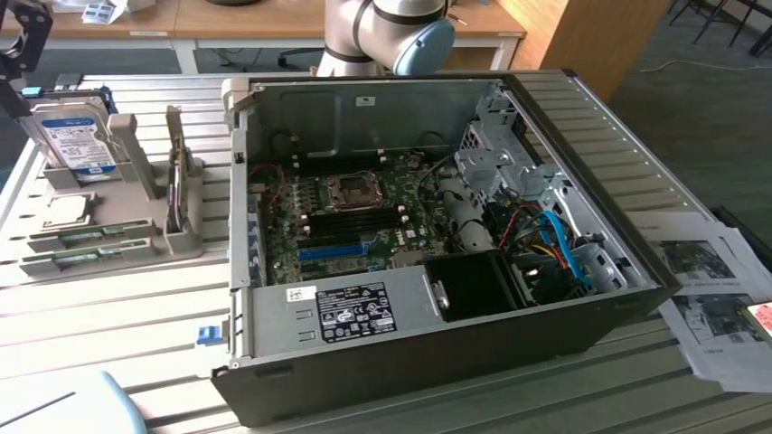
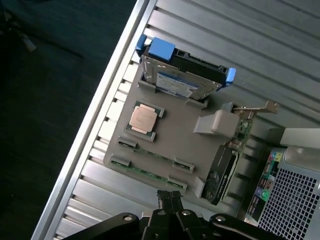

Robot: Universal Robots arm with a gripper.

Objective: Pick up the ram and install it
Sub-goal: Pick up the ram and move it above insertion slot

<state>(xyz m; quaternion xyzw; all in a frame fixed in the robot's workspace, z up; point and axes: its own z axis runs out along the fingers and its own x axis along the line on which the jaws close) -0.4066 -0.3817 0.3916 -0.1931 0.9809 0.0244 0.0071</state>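
Two green ram sticks (image 1: 82, 239) lie in the front slots of a grey holder tray (image 1: 133, 249) at the exterior view's left. The wrist view looks down on that tray (image 2: 175, 130), with the ram (image 2: 147, 173) along its near edge. My black gripper (image 1: 17, 72) hangs high above the tray's far left corner. Its fingers (image 2: 170, 198) are shut together with nothing between them, a little way from the ram. The open computer case (image 1: 422, 362) lies in the middle, its motherboard (image 1: 350, 221) showing black memory slots.
The tray also carries an upright hard drive (image 1: 70, 136), a processor chip (image 1: 67, 210) and an expansion card (image 1: 179, 185). A long blue slot (image 1: 332, 251), cables (image 1: 555, 244) and a black fan box (image 1: 476, 285) sit inside the case. Printed sheets (image 1: 711, 289) lie at the right.
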